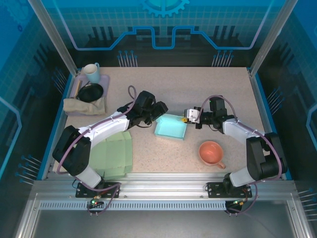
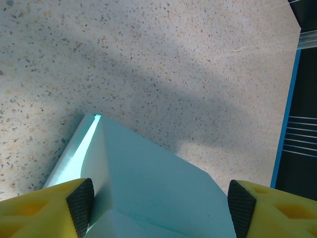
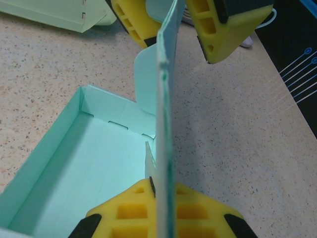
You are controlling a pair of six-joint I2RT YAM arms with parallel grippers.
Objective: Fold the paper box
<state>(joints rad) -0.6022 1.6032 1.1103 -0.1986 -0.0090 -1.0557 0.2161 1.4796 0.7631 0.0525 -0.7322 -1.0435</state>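
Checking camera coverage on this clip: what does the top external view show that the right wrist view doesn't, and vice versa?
Top external adds the wider table: a pink cup, and a tray with a mug, black bowl and cloth. Right wrist adds close detail: the right gripper shut on the paper box's upright wall, slots inside the box, the left gripper open astride that wall's top edge. Shared: the paper box, both grippers, the green sheets.
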